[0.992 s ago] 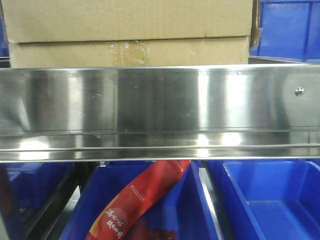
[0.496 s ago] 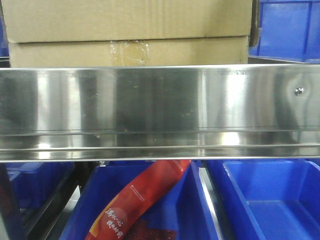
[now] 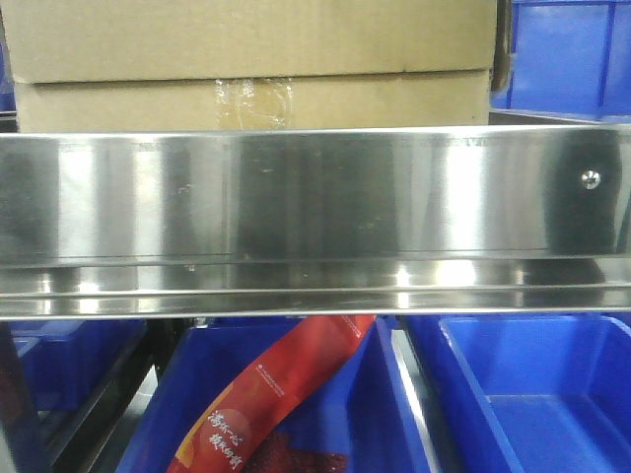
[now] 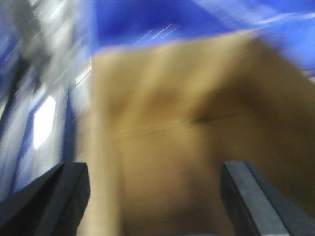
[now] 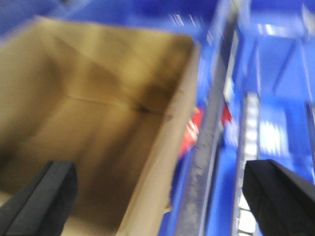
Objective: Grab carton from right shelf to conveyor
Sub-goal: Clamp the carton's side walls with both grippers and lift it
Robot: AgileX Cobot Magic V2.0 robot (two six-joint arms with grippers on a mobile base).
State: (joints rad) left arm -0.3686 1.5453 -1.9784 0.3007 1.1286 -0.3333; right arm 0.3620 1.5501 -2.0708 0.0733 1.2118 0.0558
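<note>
Front-facing view: large plain brown corrugated cardboard carton (image 3: 256, 59) sits on the right shelf (image 3: 315, 197), just behind its wide shiny stainless-steel front rail.
Below the rail: blue plastic bins (image 3: 532, 394); one holds a red printed packet (image 3: 286, 394).
Left tool (image 4: 152, 196): spread wide, gripping nothing; blurred carton ahead.
Right tool (image 5: 160, 196): spread wide, empty; carton's side ahead.

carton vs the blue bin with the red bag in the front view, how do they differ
The carton is brown cardboard; the bin is blue plastic. The carton has top flaps folded outward, with a tape patch on its lower band; the bin is open-topped and holds a red bag. The carton sits above the steel rail; the bin sits below it. Both are box-shaped containers.
</note>
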